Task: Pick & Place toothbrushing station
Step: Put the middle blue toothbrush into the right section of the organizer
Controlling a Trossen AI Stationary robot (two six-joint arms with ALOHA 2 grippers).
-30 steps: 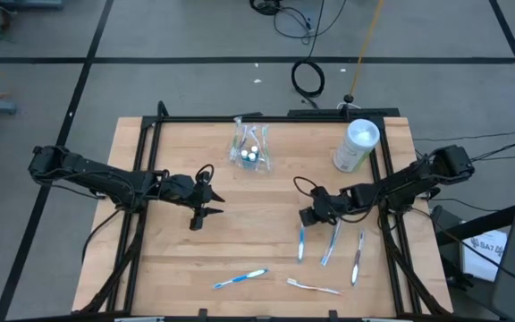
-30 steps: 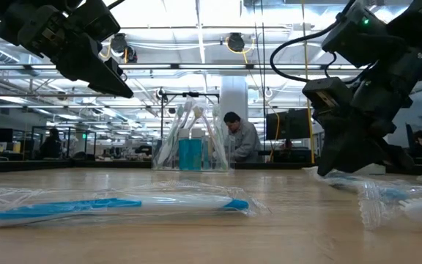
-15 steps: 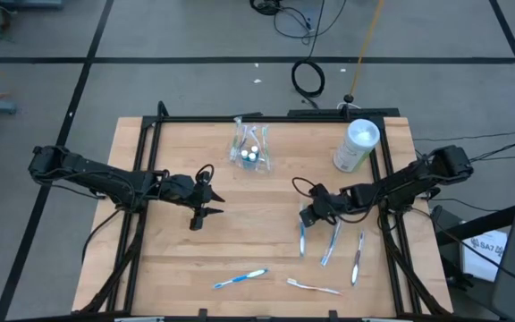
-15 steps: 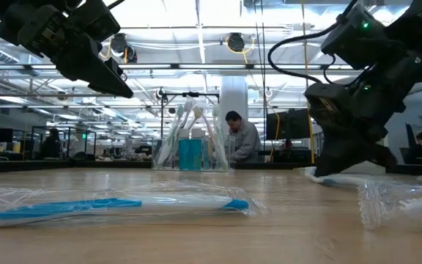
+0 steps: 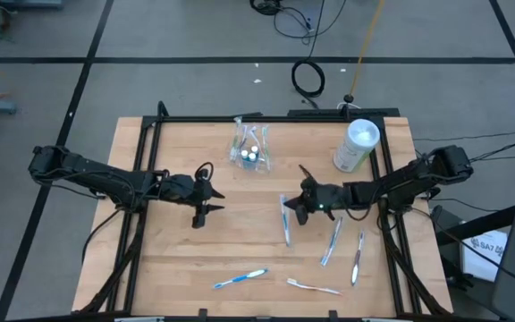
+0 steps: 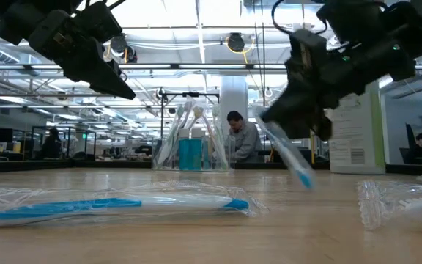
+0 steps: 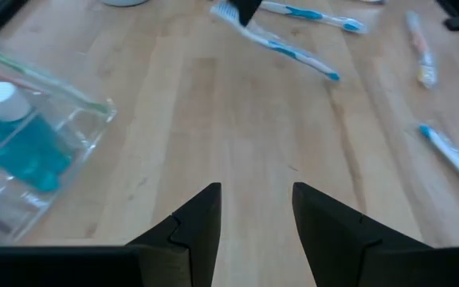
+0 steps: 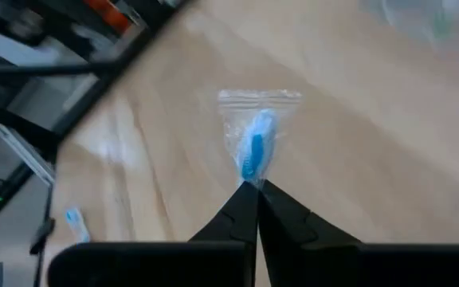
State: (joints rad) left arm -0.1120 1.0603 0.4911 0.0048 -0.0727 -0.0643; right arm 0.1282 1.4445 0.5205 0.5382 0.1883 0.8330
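A clear plastic cup with teal toothpaste tubes and some toothbrushes stands at the table's far middle; it also shows in the low view and the left wrist view. Mid-table, right of centre, my right gripper is shut on a blue-and-white toothbrush in a clear wrapper. Other wrapped toothbrushes lie flat on the near half of the table: two right of it, two by the near edge. Left of centre, my left gripper hovers open above bare wood. My right gripper pinches the wrapped toothbrush near its bristle end between its two shut fingertips. The fingers come from the table's right, slanting a little downward. The brush is lifted clear and tilted, and its blue handle end hangs lowest.
A tall white canister stands at the table's far right. A black frame rail runs round the tabletop. Bare wood lies between the two grippers and in front of the cup. People and desks show in the room beyond.
My right gripper has shut on a toothbrush lying on the table, then risen and swung toward the table's left while its wrist rolled and tipped up. The toothbrush has come off the wood and now hangs tilted below the fingers.
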